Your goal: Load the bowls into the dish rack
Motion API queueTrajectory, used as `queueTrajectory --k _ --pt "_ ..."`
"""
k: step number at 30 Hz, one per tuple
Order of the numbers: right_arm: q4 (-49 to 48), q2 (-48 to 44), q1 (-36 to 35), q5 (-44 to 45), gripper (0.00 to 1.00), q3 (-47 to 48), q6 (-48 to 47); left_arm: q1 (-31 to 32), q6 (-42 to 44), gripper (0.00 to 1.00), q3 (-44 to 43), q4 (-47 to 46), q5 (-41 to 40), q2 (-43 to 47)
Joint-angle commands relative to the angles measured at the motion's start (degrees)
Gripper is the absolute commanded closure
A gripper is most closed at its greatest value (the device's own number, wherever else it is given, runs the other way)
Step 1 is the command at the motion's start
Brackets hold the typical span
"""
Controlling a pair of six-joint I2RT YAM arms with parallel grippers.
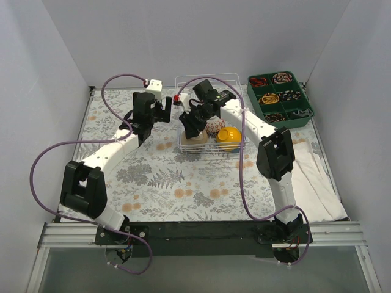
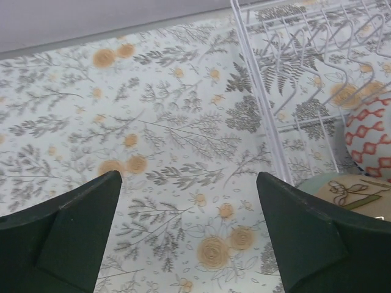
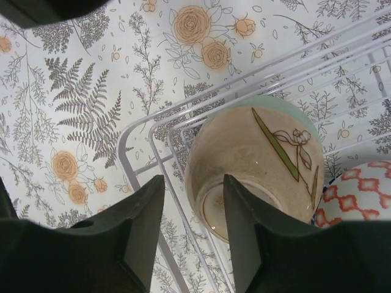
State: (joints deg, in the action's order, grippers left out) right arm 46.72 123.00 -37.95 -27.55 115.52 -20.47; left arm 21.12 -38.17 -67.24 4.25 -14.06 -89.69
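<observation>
Currently my left hand [image 2: 188,180] hangs over the flowered counter [image 2: 153,122] just left of the dish rack [image 2: 263,122]. Its fingers [image 2: 73,238] are spread wide with only the cloth pattern between them, so it holds nothing. From above, that hand [image 1: 160,111] sits beside the rack's left wall and does not touch it.

My right hand [image 3: 192,183] reaches down into the near-left corner of the dish rack [image 3: 137,137], directly over the cream bowl [image 3: 256,165]. The bowl lies tilted with its foot ring turned up toward the wrist camera, and a drawn stem and flower show on its side. A pale green rim [image 3: 287,105] shows along its far edge; I cannot tell whether that belongs to a second bowl beneath. The fingers [image 3: 140,226] stand about halfway apart, and the bowl's lower edge and a rack wire show in the gap. I cannot tell whether the pads press on the bowl or merely flank it.

The red-and-white bowl [image 3: 357,195] sits just right of the cream one, inside the rack. From above, the orange-yellow bowl [image 1: 228,137] lies at the rack's near-right side. A green tray [image 1: 281,97] of small items stands to the right of the rack, and a white cloth [image 1: 314,177] lies by the right arm.
</observation>
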Motion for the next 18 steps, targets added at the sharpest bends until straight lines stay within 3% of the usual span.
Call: queueTrajectory --k 1,9,14,18 --pt "-1.9 -5.9 -0.1 2.0 0.45 3.9 1.2 -1.0 7.8 0.04 3.6 -7.8 -8.4 8.8" --pt "-4.3 -16.5 4.1 11.5 0.31 -5.7 2.2 -6.5 9.2 0.03 4.8 -5.0 -6.2 14.4" --pt "-4.7 -22.0 10.9 19.2 0.26 -6.1 2.9 -10.3 4.3 0.02 3.9 3.1 -5.4 14.5" --pt "-8.7 -29.6 16.0 27.3 0.15 -13.7 3.9 -12.9 3.3 0.02 5.6 4.7 -1.2 16.0"
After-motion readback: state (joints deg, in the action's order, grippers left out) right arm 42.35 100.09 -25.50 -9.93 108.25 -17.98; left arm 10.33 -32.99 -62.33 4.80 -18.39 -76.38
